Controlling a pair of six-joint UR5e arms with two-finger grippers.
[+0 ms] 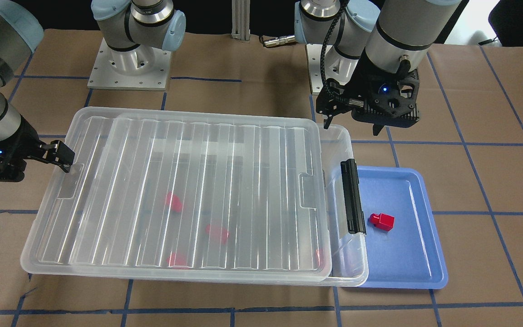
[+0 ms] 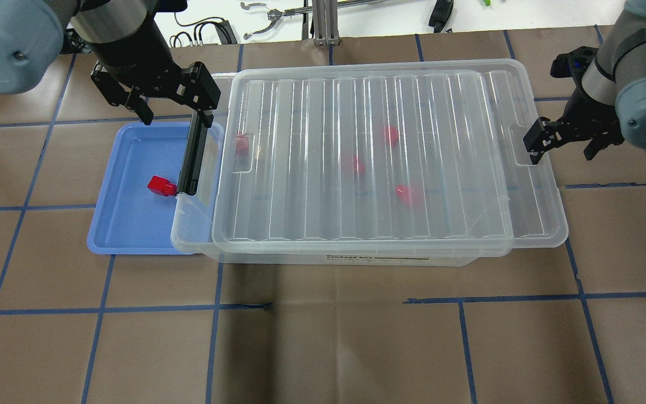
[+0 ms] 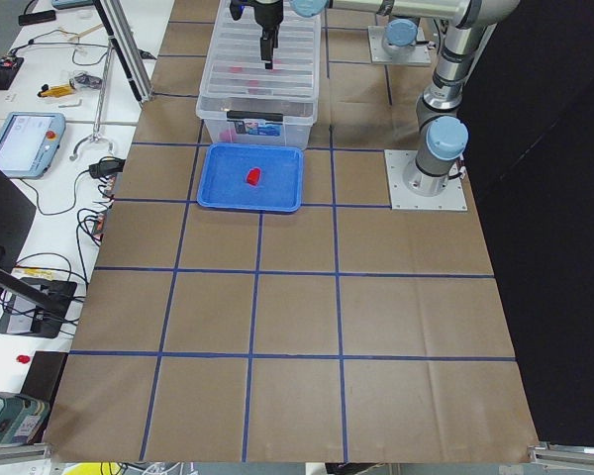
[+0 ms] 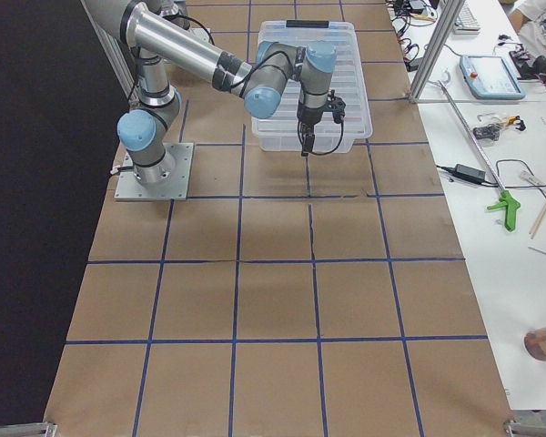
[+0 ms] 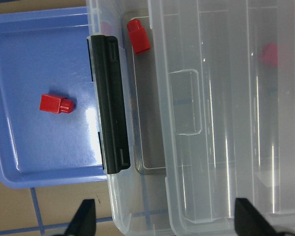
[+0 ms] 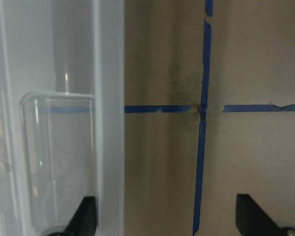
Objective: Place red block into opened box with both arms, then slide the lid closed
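Observation:
One red block (image 1: 382,221) (image 2: 160,185) (image 5: 56,104) lies on its side in the blue tray (image 1: 407,268). The clear box (image 2: 191,235) holds several more red blocks, one of them (image 5: 138,35) in the uncovered strip by the black clip bar (image 1: 352,196). The ribbed lid (image 1: 198,190) (image 2: 368,163) covers all but that strip. My left gripper (image 2: 177,119) (image 5: 167,223) hangs open and empty above the clip end. My right gripper (image 2: 564,150) (image 6: 167,221) is open at the opposite short end, one finger beside the lid's edge; whether it touches I cannot tell.
Brown paper with blue tape lines covers the table (image 2: 323,336). The blue tray sits partly under the box's clip end. Both arm bases (image 1: 130,68) stand behind the box. Benches with tools and cables (image 3: 49,119) flank the table in the side views.

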